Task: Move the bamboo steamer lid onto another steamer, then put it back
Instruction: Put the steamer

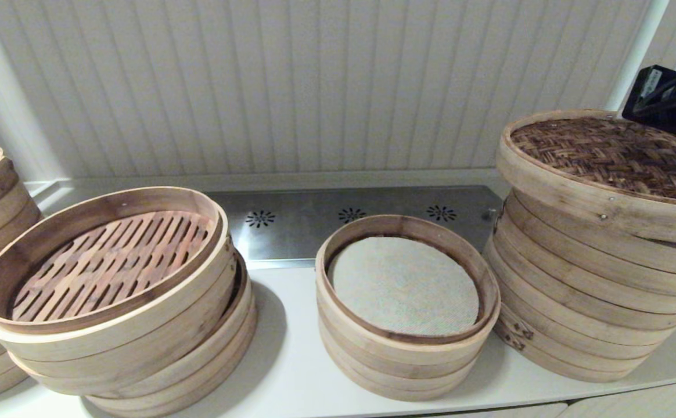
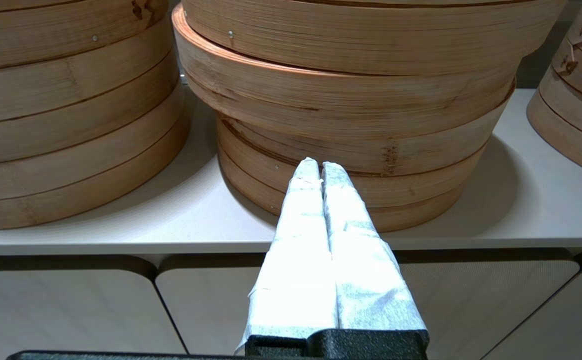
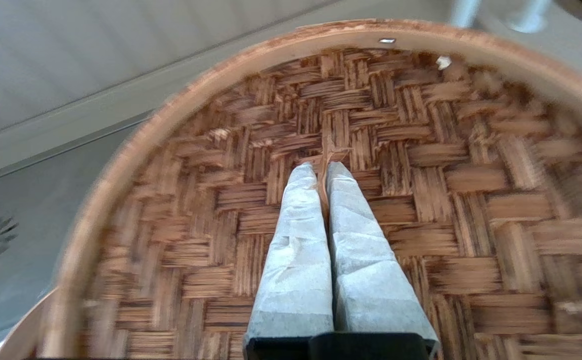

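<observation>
Lid point(image 1: 611, 157) tilted atop your tall steamer point(image 1: 582, 313), right gripper point(image 3: 323, 167) pinching its centre strip, left gripper point(image 2: 320, 167) closed empty, small steamer point(image 1: 405, 302) holds cloth liner point(image 1: 403, 285).

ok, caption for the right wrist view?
Right hand shut on thin handle strip of round herringbone-woven bamboo steamer lid.
</observation>
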